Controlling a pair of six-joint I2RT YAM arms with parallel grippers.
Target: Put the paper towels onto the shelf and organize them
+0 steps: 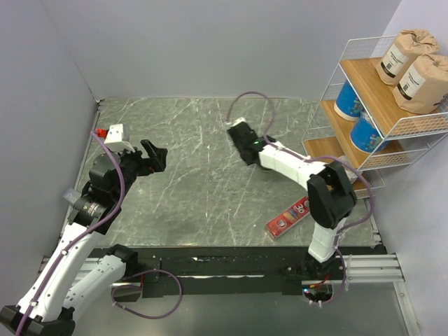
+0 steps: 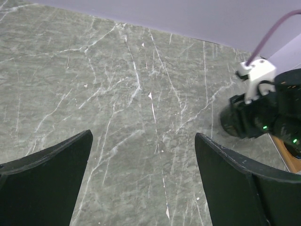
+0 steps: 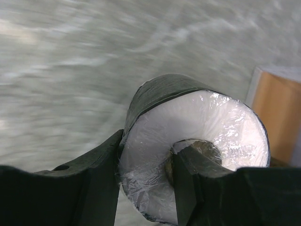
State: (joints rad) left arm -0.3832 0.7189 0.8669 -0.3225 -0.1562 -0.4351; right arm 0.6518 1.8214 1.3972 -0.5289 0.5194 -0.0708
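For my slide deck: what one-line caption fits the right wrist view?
Right gripper grips a black-wrapped roll, one finger in its core; table and shelf behind.

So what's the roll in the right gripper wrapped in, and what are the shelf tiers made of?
Black-wrapped roll: white paper end under glossy, crinkled clear film, probably plastic; black wrapper around the side. Shelf tiers: light-brown, matte, likely wood or laminate.

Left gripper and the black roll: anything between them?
Nothing; only bare table between left gripper and the black roll in the right gripper, shown in top view.
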